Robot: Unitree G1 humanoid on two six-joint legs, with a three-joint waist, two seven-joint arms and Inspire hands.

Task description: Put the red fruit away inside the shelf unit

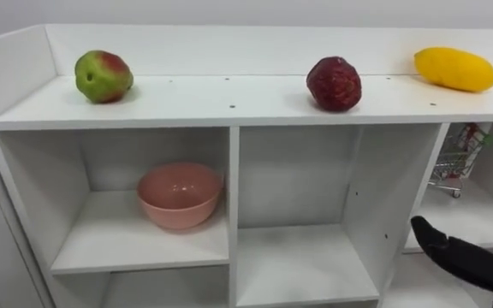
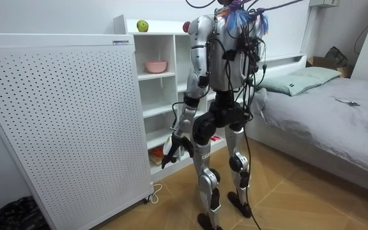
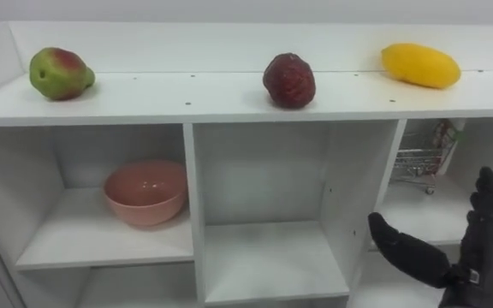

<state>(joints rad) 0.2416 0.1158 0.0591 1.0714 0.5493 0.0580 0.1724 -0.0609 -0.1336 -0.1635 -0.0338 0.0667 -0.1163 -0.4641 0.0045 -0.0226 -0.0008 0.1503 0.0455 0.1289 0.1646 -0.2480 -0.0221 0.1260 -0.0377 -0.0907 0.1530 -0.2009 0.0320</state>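
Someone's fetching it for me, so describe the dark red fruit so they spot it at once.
Find the white open-fronted shelf unit; three fruits sit along its top. The dark red, wrinkled round fruit is the middle one, between a green-and-red pear-like fruit and a long yellow fruit. It is the only dark one.

A bedroom at home — a made bed beside white open shelving.

Closet: apple; red fruit; mango (bowl inside)
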